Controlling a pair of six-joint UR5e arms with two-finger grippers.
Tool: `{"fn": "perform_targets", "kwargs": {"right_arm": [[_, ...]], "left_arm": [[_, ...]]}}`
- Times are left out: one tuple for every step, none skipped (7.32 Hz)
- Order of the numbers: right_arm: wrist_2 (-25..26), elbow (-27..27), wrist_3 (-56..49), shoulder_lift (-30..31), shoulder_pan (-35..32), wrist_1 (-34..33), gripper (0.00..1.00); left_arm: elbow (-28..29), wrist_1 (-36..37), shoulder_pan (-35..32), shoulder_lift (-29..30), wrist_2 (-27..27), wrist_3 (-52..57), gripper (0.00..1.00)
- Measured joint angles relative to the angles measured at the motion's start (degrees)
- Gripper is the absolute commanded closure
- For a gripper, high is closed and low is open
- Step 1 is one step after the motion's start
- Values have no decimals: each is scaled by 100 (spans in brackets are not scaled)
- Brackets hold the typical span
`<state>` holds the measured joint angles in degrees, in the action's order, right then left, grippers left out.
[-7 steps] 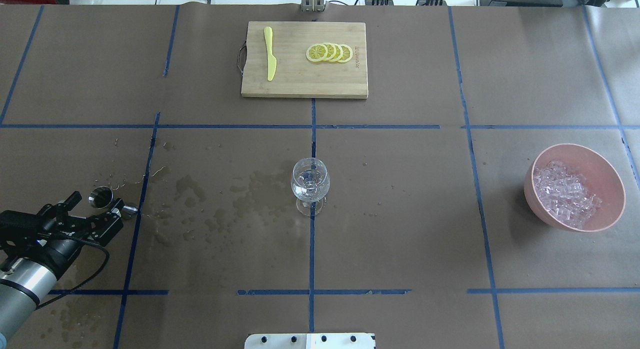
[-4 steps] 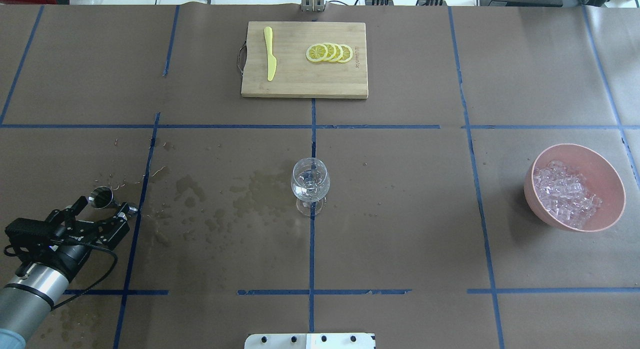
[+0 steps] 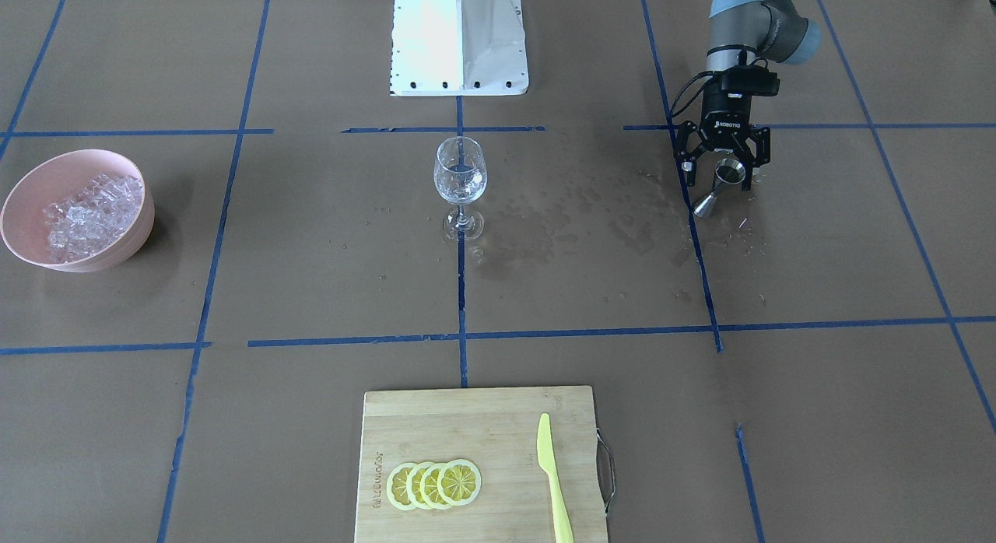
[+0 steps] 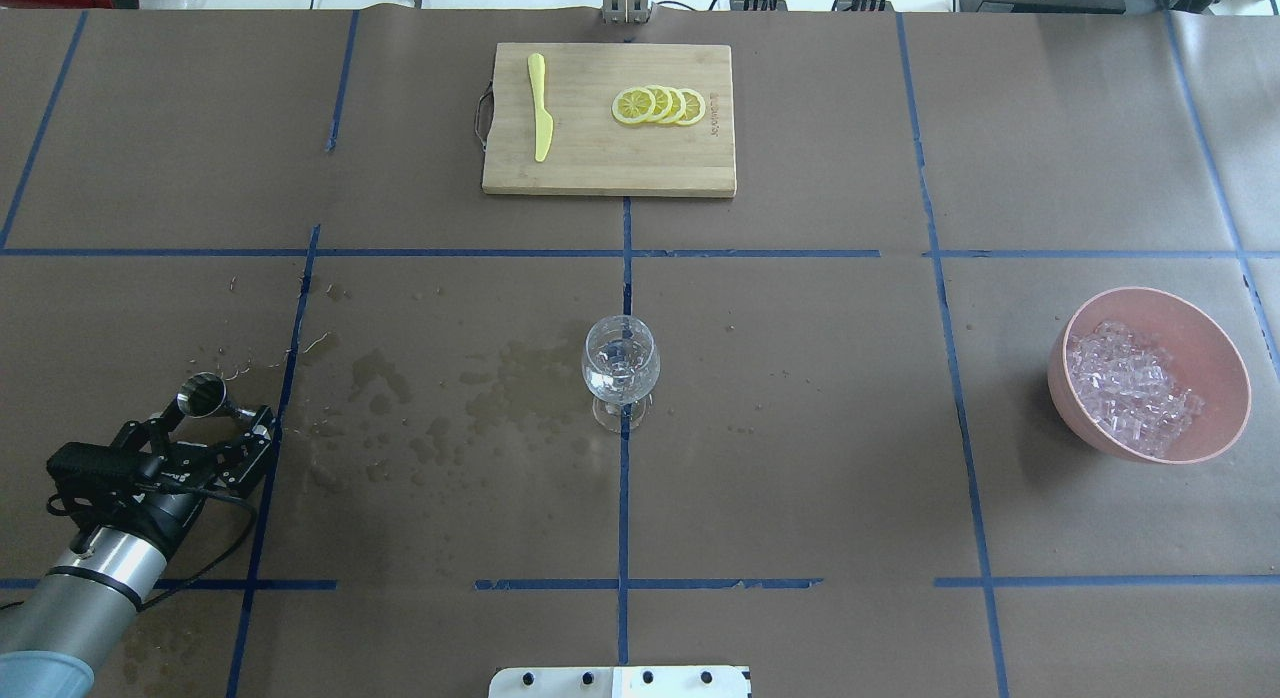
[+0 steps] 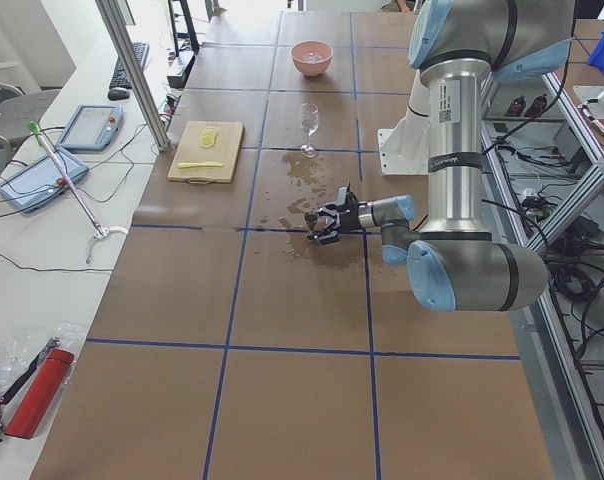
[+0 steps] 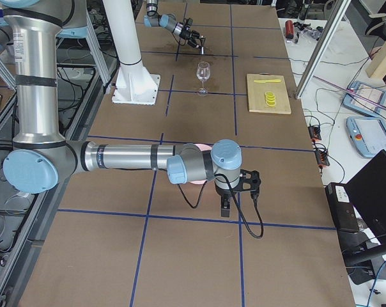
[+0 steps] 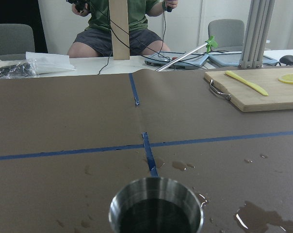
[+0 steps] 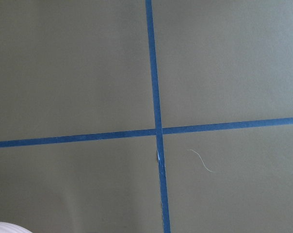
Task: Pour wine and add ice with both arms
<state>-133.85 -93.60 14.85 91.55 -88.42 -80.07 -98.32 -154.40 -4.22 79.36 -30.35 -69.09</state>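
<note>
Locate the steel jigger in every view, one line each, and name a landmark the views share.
Front-facing: jigger, upper right, between the left gripper's fingers.
Overhead, lower left, beside a blue tape line.
Exterior left: small, at the near arm's gripper, centre.
Exterior right: tiny, top centre.
Left wrist: its open rim, bottom centre.
Right wrist: not in view.
Shared landmark: the wine glass, in all four exterior views.

table (image 4: pixel 800 428): brown, blue tape grid
bowl (image 4: pixel 1215 323): pink
lemon slices (image 4: pixel 659 106): yellow
knife (image 4: pixel 541 108): pale yellow
jigger (image 3: pixel 717 187): steel silver
</note>
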Motion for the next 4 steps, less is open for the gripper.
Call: {"fn": "perform_targets", "kwargs": {"right_arm": [[-40, 5, 0, 1, 0, 0, 0], [-55, 18, 0, -1, 0, 0, 0], [-61, 24, 0, -5, 0, 0, 0], [-67, 19, 0, -6, 0, 0, 0]], "left_arm": [[63, -1, -2, 8, 2, 1, 11], [111, -2, -2, 19, 1, 1, 22], [138, -2, -1, 35, -3, 7, 31], [150, -2, -2, 46, -5, 21, 40]]}}
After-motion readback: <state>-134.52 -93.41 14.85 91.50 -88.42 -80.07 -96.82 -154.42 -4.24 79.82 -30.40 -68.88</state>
